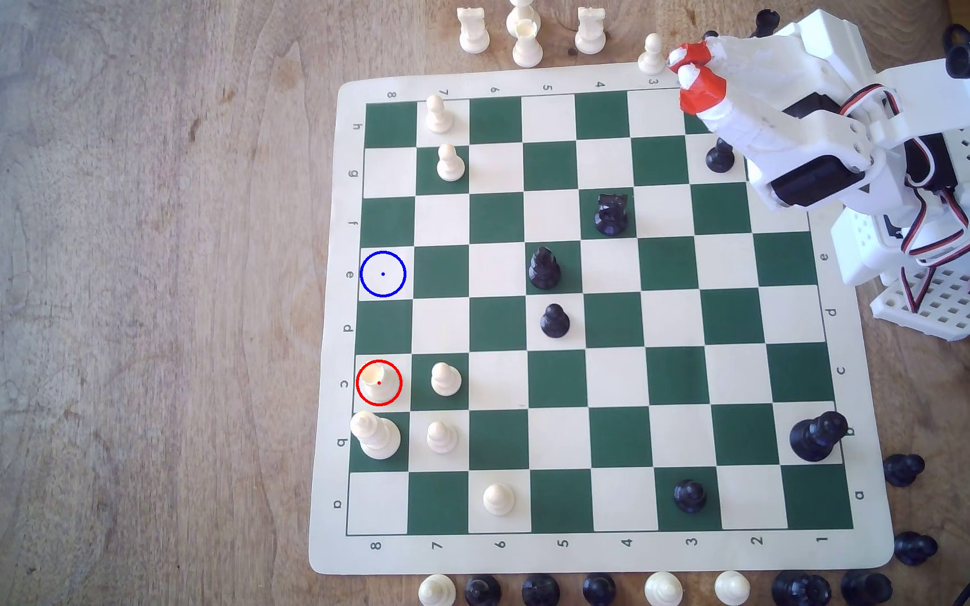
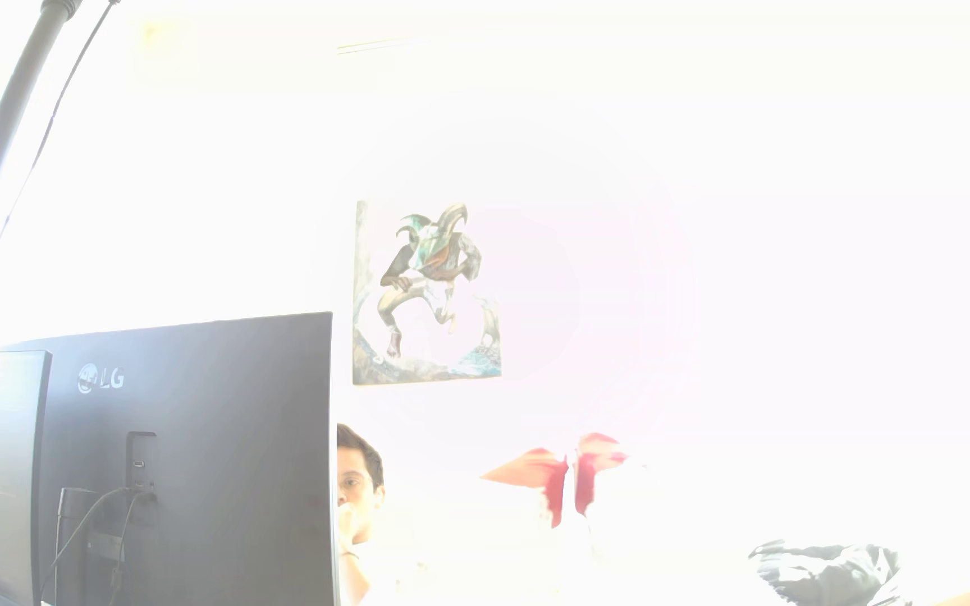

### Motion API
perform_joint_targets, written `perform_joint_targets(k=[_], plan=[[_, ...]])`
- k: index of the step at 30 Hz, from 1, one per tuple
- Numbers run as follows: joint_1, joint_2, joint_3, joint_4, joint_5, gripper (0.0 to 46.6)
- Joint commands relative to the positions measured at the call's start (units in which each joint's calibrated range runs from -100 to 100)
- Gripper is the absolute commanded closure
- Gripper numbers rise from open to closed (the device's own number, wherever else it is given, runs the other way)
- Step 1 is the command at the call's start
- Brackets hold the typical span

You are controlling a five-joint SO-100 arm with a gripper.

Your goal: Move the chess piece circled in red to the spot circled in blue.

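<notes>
The chess piece (image 1: pixel 378 381), cream-white with a hollow cup-like top, stands inside the red ring on a cream square at the board's edge on the exterior view's left. The spot (image 1: pixel 383 274), a cream square with a blue ring and dot, lies two squares farther up the same column and is bare. My gripper (image 1: pixel 682 67) hovers raised over the board's far corner on the exterior view's right, a long way from both. Its red fingertips (image 2: pixel 555 483) rest together with nothing between them; the gripper is shut.
A taller cream piece (image 1: pixel 376 436) and cream pawns (image 1: pixel 445 379) stand close to the circled piece. Black pieces (image 1: pixel 544 269) hold the board's (image 1: pixel 617 550) middle. Captured pieces line the table beyond the board's edges. A monitor (image 2: pixel 179 460) and a person (image 2: pixel 357 483) appear in the overexposed wrist view.
</notes>
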Motion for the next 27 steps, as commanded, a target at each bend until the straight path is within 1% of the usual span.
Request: perform_joint_targets(k=[1, 5, 8, 11, 12, 14, 16, 20, 24, 27], plan=[[3.8, -0.62, -3.72, -7.51, 1.86, 46.4], [4.11, -0.62, -8.16, 5.27, 1.86, 46.4], [5.05, 2.1, -10.97, 12.15, 1.81, 46.4], [5.2, 8.47, -15.6, 17.8, 1.81, 46.4], [5.05, 13.98, -19.5, 20.59, 1.81, 46.4], [4.73, 18.82, -23.21, 23.04, 1.81, 46.4], [3.72, 22.98, -27.38, 28.37, 1.81, 46.4], [2.23, 26.29, -33.55, 38.52, 1.81, 46.4], [0.75, 30.37, -37.27, 38.69, 1.76, 46.4], [-1.76, 37.33, -44.25, 41.31, 1.76, 46.4]])
